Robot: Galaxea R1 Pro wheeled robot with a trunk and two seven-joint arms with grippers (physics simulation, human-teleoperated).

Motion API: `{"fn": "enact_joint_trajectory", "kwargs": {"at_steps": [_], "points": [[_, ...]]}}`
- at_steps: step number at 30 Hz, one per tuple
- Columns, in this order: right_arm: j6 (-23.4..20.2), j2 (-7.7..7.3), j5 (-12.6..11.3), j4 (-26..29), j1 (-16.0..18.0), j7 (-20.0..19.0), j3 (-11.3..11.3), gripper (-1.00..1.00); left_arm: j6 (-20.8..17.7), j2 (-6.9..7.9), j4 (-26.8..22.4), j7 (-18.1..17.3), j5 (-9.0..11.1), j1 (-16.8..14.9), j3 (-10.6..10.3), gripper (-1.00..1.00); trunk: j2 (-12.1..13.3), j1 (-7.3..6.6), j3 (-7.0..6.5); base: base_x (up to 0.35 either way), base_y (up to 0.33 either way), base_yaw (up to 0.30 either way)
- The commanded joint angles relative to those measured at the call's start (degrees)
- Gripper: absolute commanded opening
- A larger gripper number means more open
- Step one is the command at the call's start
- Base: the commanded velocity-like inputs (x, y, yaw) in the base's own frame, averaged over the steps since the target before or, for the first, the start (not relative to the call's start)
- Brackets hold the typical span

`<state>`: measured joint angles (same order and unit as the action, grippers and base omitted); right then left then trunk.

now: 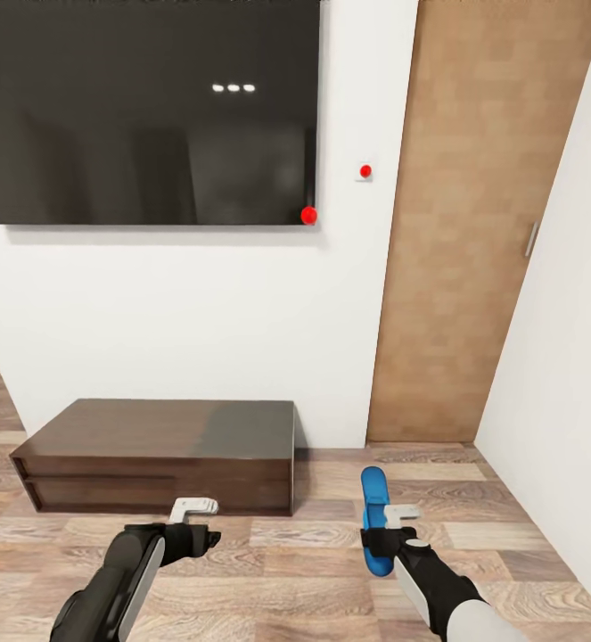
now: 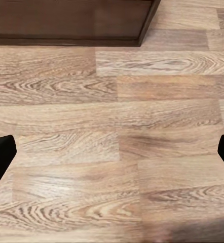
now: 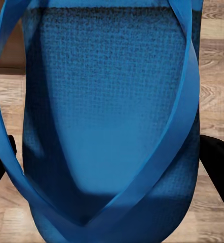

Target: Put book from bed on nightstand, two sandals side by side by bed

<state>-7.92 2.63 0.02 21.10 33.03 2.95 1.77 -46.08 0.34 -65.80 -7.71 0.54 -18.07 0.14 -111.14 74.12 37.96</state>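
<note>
One sandal in hand: the right gripper (image 1: 386, 539) has its jaws closed on a blue sandal (image 1: 376, 520), held low over the wood floor (image 1: 527, 544) with its long axis pointing away from the robot; in the right wrist view the sandal (image 3: 109, 116) lies footbed-up between the dark fingers (image 3: 218, 157), its strap (image 3: 180, 126) looping across it.
Left arm: the left gripper (image 1: 193, 526) carries nothing, and its jaws stand wide apart, with bare floor (image 2: 112, 142) showing between the two fingertips (image 2: 0, 157) in the left wrist view.
Surroundings: the robot faces a white wall with a large dark screen (image 1: 143, 111), a long low dark cabinet (image 1: 157, 455) beneath it and a wooden door (image 1: 473, 223) to the right; the cabinet's corner (image 2: 71, 23) also shows in the left wrist view.
Other task things: the bed, the book, the nightstands and the second sandal cannot be placed from these views.
Done so far: picking up one sandal looks complete.
Left to do: probably carrying this sandal to the bedside and setting it down, bringing the other alongside it, and moving the book to a nightstand; whether either of those last two is already done cannot be judged here.
</note>
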Motion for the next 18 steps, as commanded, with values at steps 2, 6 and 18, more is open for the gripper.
{"fn": "enact_joint_trajectory", "kwargs": {"at_steps": [2, 6, 18], "points": [[-0.4, -0.20, -0.1, 0.1, 0.0, 0.3, 0.2, -1.00, 1.1, 0.34, 2.0, -0.2, 0.2, 0.0, 0.0, 1.00, 0.8, -0.46, -0.31, 0.000, 0.000, 0.000], [-0.3, -0.97, -0.2, 0.1, -0.8, 0.2, 0.2, -1.00, 6.4, 1.99, 11.6, -0.2, 0.5, -0.1, 0.1, 1.00, 2.4, -1.33, -1.02, 0.000, 0.000, 0.000], [-0.3, -1.62, -0.5, 0.0, -2.8, 0.5, 0.1, -1.00, 21.2, 4.07, 32.7, -0.4, 1.9, -3.1, 0.2, 1.00, 7.2, -3.97, -3.18, 0.000, 0.000, 0.000]]}}
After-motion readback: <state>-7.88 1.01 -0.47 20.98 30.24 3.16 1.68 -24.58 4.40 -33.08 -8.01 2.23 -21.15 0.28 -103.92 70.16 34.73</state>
